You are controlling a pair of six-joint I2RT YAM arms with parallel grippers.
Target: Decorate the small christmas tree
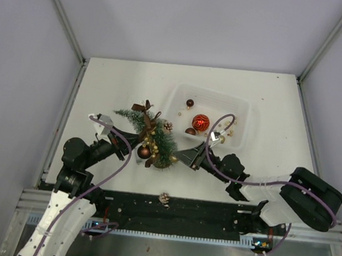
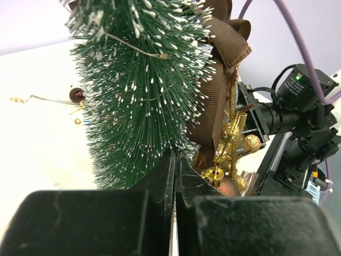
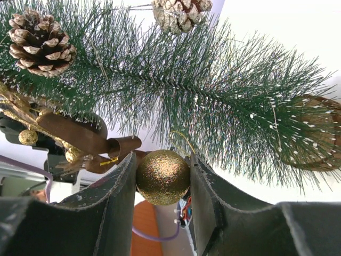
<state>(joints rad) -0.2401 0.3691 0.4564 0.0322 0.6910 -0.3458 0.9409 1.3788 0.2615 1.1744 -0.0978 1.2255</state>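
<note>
Dark green and frosted, the small christmas tree (image 1: 147, 135) is held up above the table just left of the white tray (image 1: 246, 106), its tip toward the far left, between the two grippers. The left gripper (image 2: 175, 178) has its jaws pressed together right against the bristles, beside a brown ribbon bow (image 2: 224, 53). The right gripper (image 3: 162, 156) is clamped on a gold glitter bauble (image 3: 162, 178) (close under a branch), with a pinecone (image 3: 40, 37) on the tree above. A red bauble (image 1: 200, 122) sits in the tray.
</note>
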